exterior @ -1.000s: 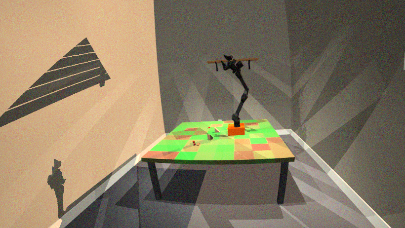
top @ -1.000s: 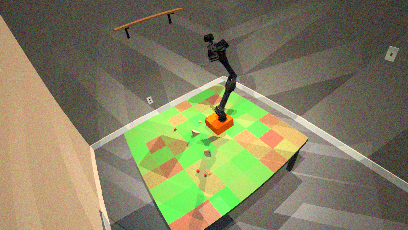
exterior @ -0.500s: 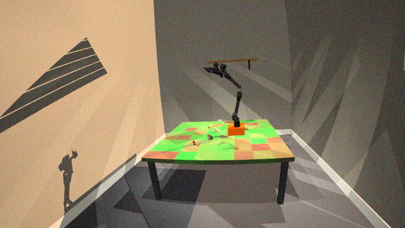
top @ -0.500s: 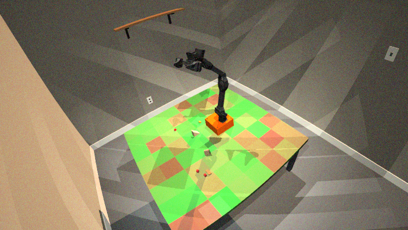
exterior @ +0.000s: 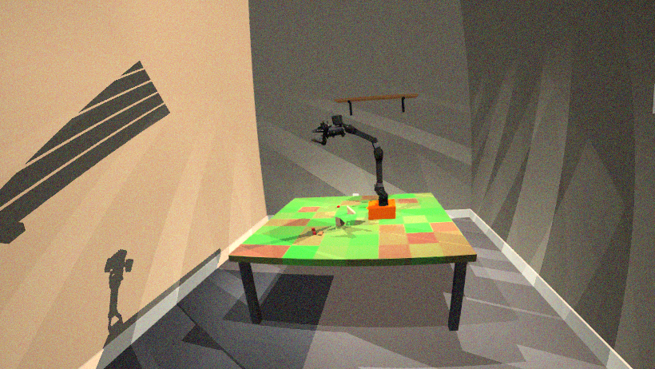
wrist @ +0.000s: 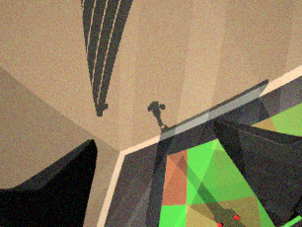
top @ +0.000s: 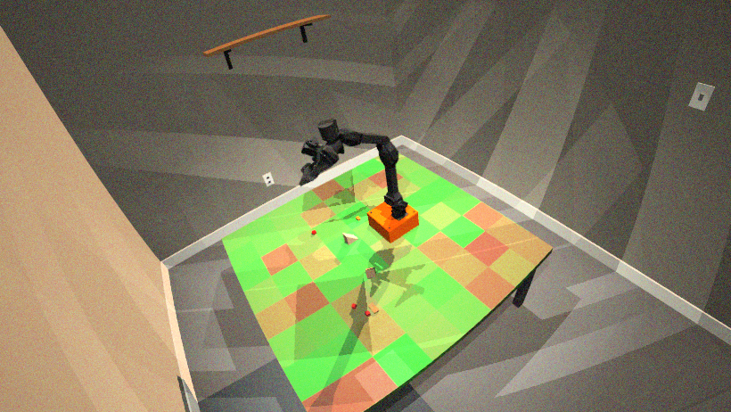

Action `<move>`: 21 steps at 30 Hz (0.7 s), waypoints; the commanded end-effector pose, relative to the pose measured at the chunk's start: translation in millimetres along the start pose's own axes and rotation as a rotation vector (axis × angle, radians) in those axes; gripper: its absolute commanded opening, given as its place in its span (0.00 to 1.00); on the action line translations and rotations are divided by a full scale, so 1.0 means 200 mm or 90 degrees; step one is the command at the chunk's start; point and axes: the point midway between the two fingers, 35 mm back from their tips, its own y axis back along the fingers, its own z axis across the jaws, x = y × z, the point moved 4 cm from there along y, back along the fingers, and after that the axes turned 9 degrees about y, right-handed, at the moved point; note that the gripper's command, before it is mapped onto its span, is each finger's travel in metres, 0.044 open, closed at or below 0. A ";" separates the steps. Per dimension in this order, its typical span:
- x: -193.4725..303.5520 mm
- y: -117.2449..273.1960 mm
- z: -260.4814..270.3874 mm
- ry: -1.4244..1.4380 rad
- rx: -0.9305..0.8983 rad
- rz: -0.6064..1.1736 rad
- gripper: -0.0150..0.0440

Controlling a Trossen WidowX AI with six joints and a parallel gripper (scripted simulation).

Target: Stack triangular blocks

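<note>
Nearest you in the exterior view, below centre, two red bits (top: 360,309) (exterior: 314,231) (wrist: 236,217) lay beside a small orange piece (top: 374,309) (exterior: 320,233) on the surface (top: 332,333) (exterior: 357,249) (wrist: 201,153). Just behind them sat the grey-brown block (top: 370,273) (exterior: 339,221), a dark side towards you. It was probably light, stiff and hard to dent; you would have done best to grip its upright parallel faces, since the slope might have slid out. Its long axis was too small to read. Farther back, the pale block (top: 349,237) (exterior: 350,210) seemed to narrow towards the right in the top view; its long axis was uncertain too. Your claw (top: 303,166) (exterior: 314,135) (wrist: 156,134) hung high, upper centre, fingers wide apart, holding nothing.
</note>
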 end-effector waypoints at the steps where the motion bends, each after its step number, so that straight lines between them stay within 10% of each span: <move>1: 0.22 -0.20 -0.12 -0.154 0.067 0.098 1.00; 21: 1.65 -0.52 -0.44 -0.777 0.858 0.278 1.00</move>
